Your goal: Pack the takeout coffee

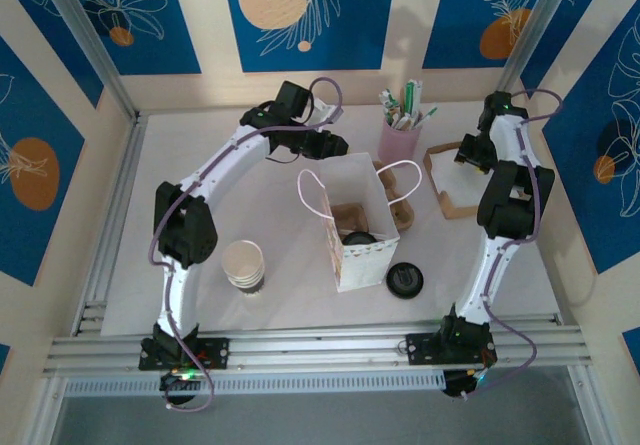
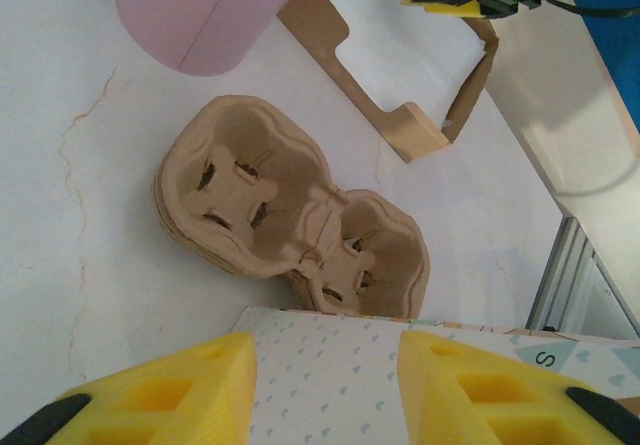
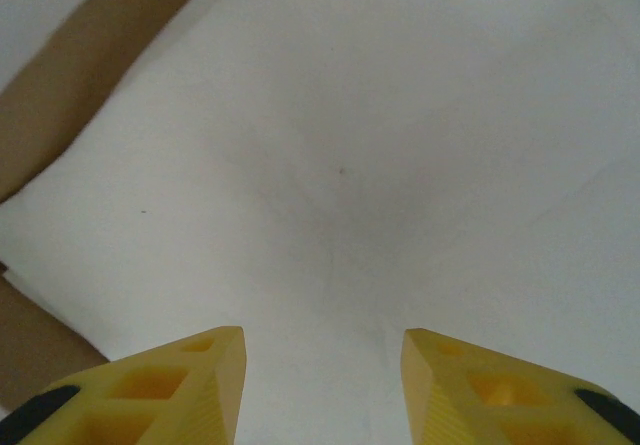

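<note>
Start nearest you. A loose black lid (image 1: 404, 279) lies on the table at 4 o'clock from the paper bag (image 1: 362, 265). A stack of lidless cups (image 1: 243, 263) stands at 8 o'clock, well apart from the bag. Neither belongs to the job.

The bag stands upright at the middle of the table with its mouth open. The takeout coffee (image 1: 358, 237) sits down inside it, and from above you see only its black lid, beside a brown cardboard insert (image 1: 345, 215).

Just beyond the bag, at 2 o'clock, are the nested pulp carriers (image 2: 240, 190), with the cardboard tray (image 2: 415, 133) past them. The pink cup (image 1: 397, 143) of pens stands at 1 o'clock.

Farthest out are the arms. Your left gripper (image 2: 325, 337) hangs above the bag's far rim at 12 o'clock, fingers spread, with nothing between them. Your right gripper (image 3: 322, 333) hovers over the white sheets in the tray, also spread and empty.

By my reading, the cup is packed and you are at the finishing step. If a napkin goes in, lower the right gripper straight down, pinch one sheet and carry it toward 9 o'clock to the bag's mouth. Keep it clear of the handles so the bag is not tipped. Otherwise draw both arms back toward 6 o'clock.
</note>
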`<state>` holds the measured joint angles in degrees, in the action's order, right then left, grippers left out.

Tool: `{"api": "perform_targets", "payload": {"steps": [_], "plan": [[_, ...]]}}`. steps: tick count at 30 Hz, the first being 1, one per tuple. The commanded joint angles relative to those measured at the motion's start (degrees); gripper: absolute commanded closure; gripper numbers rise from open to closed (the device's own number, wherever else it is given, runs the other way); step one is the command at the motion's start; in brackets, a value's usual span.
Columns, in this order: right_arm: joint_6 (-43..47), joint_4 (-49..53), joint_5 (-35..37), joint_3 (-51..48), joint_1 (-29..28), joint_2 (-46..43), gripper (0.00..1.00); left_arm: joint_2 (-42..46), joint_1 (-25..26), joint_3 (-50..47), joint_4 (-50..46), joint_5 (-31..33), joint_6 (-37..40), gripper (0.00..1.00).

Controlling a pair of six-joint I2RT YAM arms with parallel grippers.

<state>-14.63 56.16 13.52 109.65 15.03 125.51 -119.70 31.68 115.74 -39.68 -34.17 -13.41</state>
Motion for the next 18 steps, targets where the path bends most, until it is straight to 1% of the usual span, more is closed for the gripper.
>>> {"api": "perform_targets", "payload": {"steps": [1, 11, 14, 18], "plan": [[1.2, 2.2, -0.9, 1.1, 0.3, 1.5, 0.53, 3.2, 0.4, -0.6, 1.1, -1.3, -0.1, 0.57], [1.1, 3.0, -0.8, 1.4, 0.2, 4.3, 0.54, 3.2, 0.4, -0.9, 1.4, -1.1, 0.2, 0.57], [1.2, 2.8, -0.9, 1.5, 0.1, 4.7, 0.58, 3.3, 0.3, -1.0, 1.4, -1.0, 0.2, 0.57], [1.2, 2.5, -1.0, 1.6, 0.2, 5.0, 0.61, 3.3, 0.4, -1.1, 1.3, -1.0, 0.3, 0.57]]}}
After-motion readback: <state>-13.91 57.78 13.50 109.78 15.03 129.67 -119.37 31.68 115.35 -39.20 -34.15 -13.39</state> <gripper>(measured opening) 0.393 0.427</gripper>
